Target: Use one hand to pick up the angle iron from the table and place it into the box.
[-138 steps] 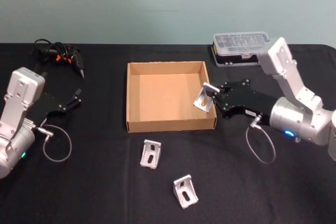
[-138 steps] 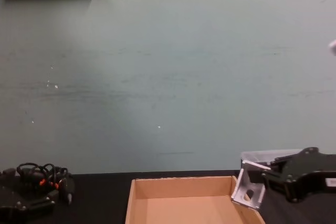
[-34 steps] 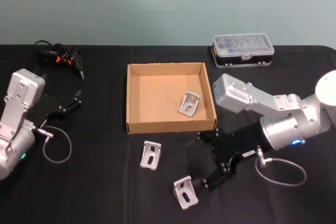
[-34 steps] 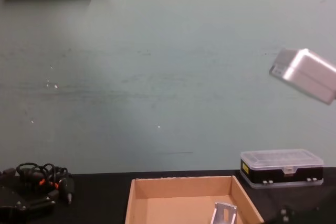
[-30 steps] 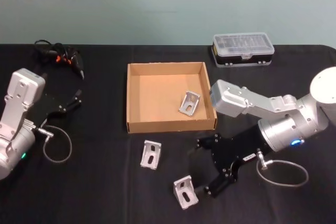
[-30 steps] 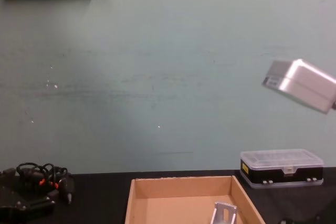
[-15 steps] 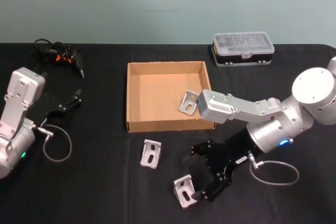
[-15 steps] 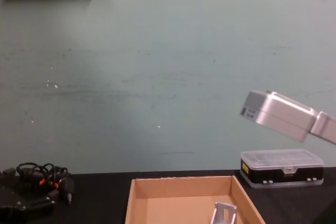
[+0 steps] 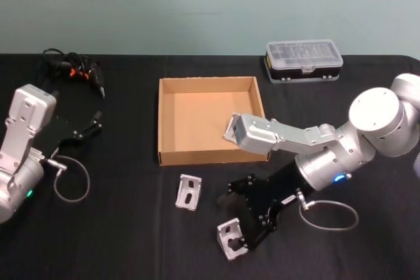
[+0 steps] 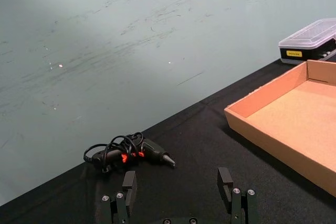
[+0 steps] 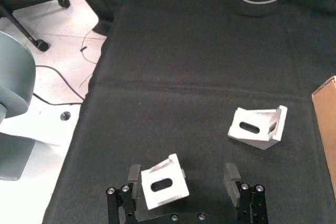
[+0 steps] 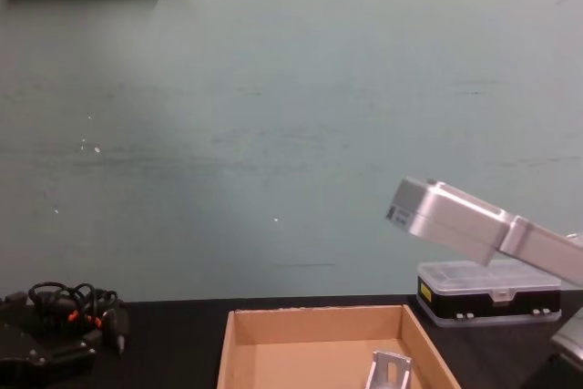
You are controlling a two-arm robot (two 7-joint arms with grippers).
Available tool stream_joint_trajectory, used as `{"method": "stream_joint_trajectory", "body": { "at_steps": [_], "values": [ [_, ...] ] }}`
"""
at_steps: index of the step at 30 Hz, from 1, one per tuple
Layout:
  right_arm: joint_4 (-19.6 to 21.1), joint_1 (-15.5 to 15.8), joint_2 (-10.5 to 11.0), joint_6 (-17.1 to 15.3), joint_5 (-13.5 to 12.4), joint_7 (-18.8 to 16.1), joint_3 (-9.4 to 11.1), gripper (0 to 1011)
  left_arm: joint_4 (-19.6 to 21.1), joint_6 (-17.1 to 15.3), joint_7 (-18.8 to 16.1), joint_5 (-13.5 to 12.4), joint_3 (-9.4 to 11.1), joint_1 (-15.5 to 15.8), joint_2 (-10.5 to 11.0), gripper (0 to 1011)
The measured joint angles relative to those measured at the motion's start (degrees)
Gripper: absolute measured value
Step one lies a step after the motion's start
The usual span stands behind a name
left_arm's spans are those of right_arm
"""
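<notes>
On the table [image 9: 118, 240] the open right gripper [image 9: 238, 221] straddles 1 angle iron [image 9: 230, 239], so closing and lifting to the box [image 9: 172, 159] seems next; the open left gripper [image 9: 82, 129] idles.

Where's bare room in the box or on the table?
Box floor is bare left and centre; one angle iron sits near its right wall. Table is open between the box and the left tool. Crowded in front: left angle iron, and front angle iron straddled by the open right tool.
</notes>
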State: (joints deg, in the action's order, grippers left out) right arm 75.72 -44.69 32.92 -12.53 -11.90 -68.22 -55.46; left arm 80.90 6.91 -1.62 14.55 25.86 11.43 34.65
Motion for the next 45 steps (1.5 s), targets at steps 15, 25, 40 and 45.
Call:
{"method": "stream_joint_trajectory", "body": {
  "at_steps": [15,25,40,45],
  "values": [
    [-2.3,-1.2,-1.0,0.7,-0.7,0.5,-2.6,1003,0.0,0.0,0.0,0.0,0.0,0.0,0.0,1011],
    [-2.5,-1.4,-0.7,0.9,-2.0,1.6,-3.7,837,0.0,0.0,0.0,0.0,0.0,0.0,0.0,1011],
    [-2.3,-1.9,-0.2,1.3,-3.1,2.3,-4.7,390,0.0,0.0,0.0,0.0,0.0,0.0,0.0,1011],
    [-2.2,-2.0,-0.1,1.4,-3.3,2.5,-4.9,224,0.0,0.0,0.0,0.0,0.0,0.0,0.0,1011]
  ]
}}
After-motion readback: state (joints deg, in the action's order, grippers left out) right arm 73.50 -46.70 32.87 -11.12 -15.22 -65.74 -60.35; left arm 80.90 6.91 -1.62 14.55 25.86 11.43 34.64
